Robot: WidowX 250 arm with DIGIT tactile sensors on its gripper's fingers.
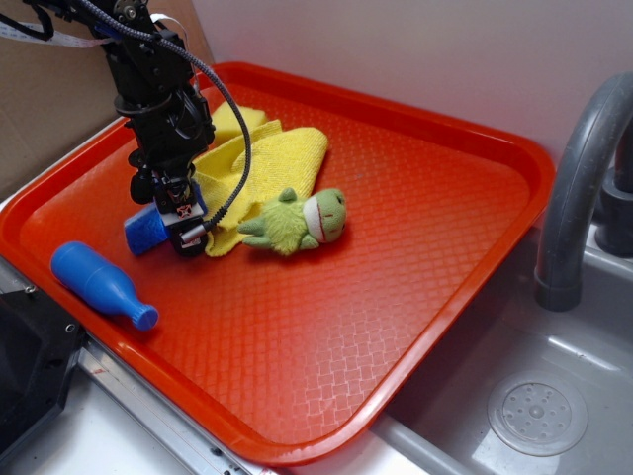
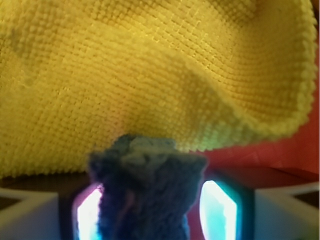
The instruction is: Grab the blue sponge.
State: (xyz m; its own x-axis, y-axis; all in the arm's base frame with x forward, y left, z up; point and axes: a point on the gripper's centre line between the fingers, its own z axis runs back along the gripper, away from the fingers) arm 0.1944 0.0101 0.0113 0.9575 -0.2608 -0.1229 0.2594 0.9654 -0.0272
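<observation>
Royal-blue and rough-pored, the small rectangular blue sponge [image 1: 145, 231] sits right at the tip of our black robot gripper [image 1: 184, 233], low over the textured orange-red plastic tray [image 1: 396, 247]. In the exterior view we see the sponge poking out on the side of the gripper nearest the tray's left rim, its lower edge at or just above the tray floor; we cannot tell whether it rests there or is lifted. In the wrist view the sponge [image 2: 146, 187] fills the gap between the two fingers [image 2: 225, 207], its fuzzy dark-blue mass pressed against both, so we read the jaws as closed narrowly around it. Just beyond the fingertips lies the crumpled yellow knitted cloth [image 1: 259, 163], which spreads across nearly the whole wrist view [image 2: 150, 75] with a folded edge curling close ahead of the sponge. Beside the gripper, on the side away from the sponge, the green plush frog toy [image 1: 297, 222] lies on the tray, touching the cloth's edge. Nearer the tray's front rim, apart from the gripper, the smooth blue bottle-shaped plastic toy [image 1: 99, 283] lies on its side. Right beside the tray's right rim stand a grey curved faucet [image 1: 579, 188] and a grey sink basin [image 1: 539, 411].
</observation>
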